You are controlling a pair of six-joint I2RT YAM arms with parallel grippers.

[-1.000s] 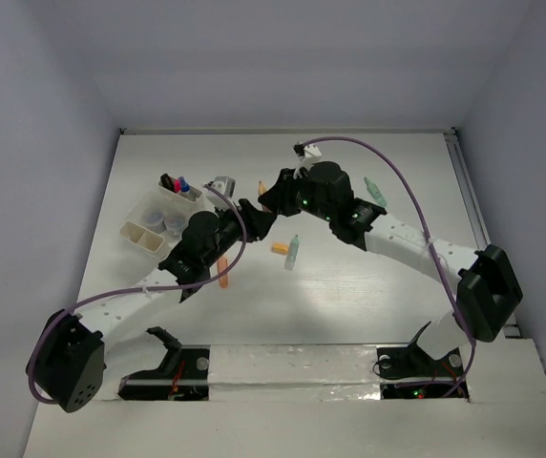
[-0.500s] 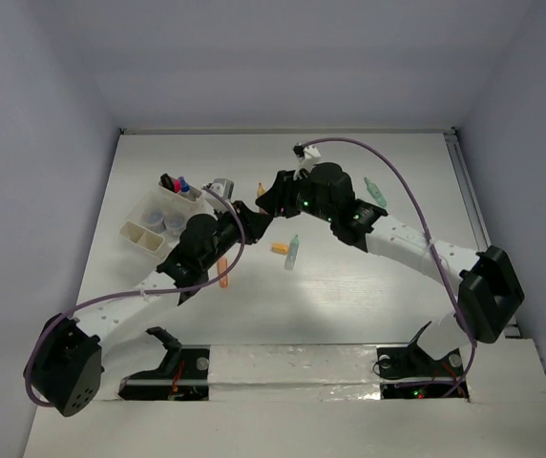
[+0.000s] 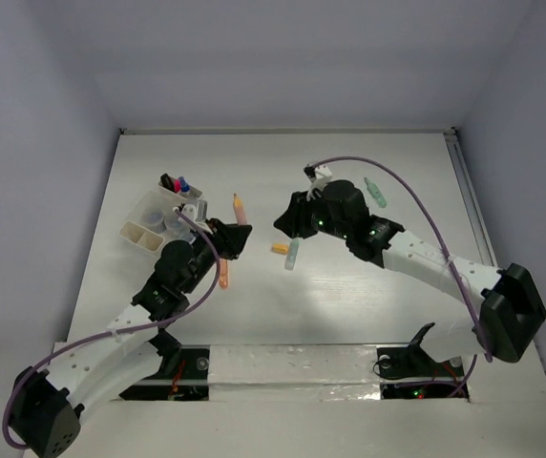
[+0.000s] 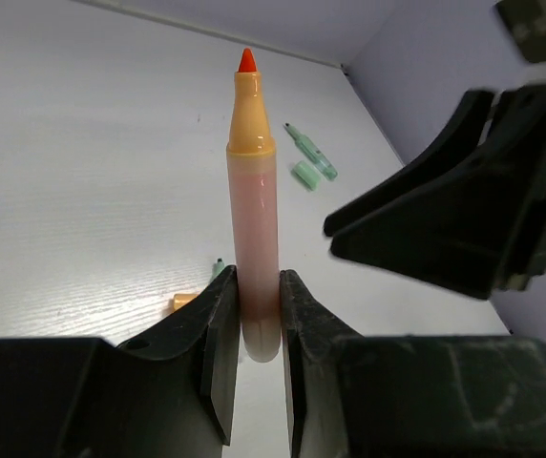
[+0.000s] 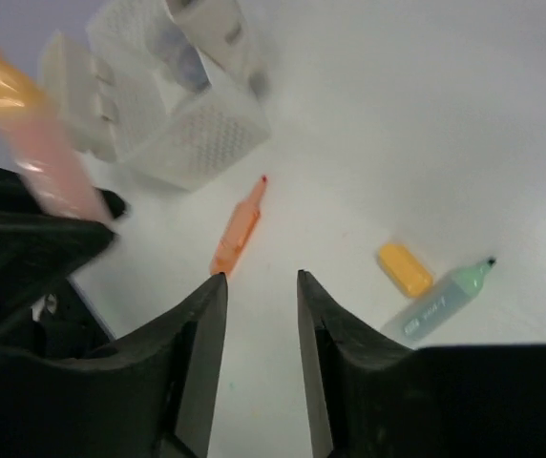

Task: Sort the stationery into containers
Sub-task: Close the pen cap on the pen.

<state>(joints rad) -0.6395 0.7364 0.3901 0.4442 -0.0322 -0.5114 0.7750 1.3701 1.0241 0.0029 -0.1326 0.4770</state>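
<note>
My left gripper [image 4: 259,286] is shut on the lower end of a pink marker [image 4: 255,215] with an orange collar and red tip. The marker [image 3: 240,212] stands up out of the jaws, held above the table just right of the containers [image 3: 149,227], a cluster of translucent white bins with pens and jars in them. My right gripper [image 5: 259,277] is open with nothing between its fingers, and hovers [image 3: 287,221] over the table's middle. Under it lie an orange highlighter [image 5: 238,229], a stubby orange piece [image 5: 405,269] and a pale green highlighter [image 5: 440,301].
A green marker [image 3: 376,191] lies at the far right, with a loose green cap [image 4: 304,175] beside it. The right arm's black wrist [image 4: 464,219] hangs close to the right of the held marker. The orange highlighter [image 3: 222,275] lies under the left forearm.
The two grippers met at the pink marker; the left one shut on it and drew back toward the near left. The right gripper opened and moved off to the right.
</note>
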